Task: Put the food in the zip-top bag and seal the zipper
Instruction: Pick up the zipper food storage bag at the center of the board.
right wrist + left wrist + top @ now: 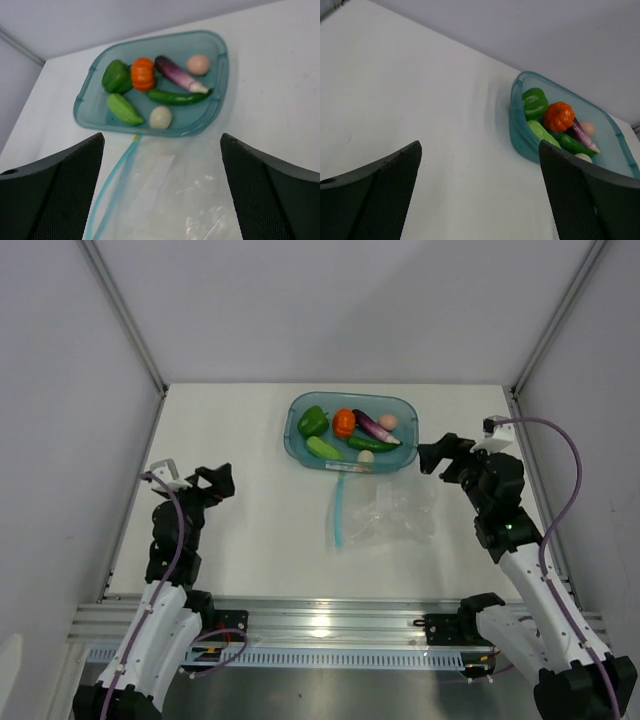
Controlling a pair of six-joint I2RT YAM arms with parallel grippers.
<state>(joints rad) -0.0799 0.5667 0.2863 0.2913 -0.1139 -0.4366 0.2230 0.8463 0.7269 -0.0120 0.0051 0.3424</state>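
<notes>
Food: all of it in the teal tub (352, 393), far middle of the counter (250, 440). You have a green bell pepper (313, 421), a ribbed orange round one (344, 423), a purple eggplant (375, 427), a light green long one (325, 448), a dark green long one (370, 443), a beige egg (388, 421) and a paler egg (366, 456) by the near rim

Zip-top bag (395, 515): clear, crinkled, lying flat just beside the tub's near rim; cannot tell whether they touch. Zipper (338, 510): a thin teal strip along the bag's left edge, running from the tub toward the arms

Left gripper (226, 483): released, jaws wide, over bare counter well left of the tub. Right gripper (428, 458): released, jaws wide, near the tub's right end, holding nothing

Counter: matte white. Pale grey walls on three sides, metal posts in the far corners, aluminium rail at the near edge
</notes>
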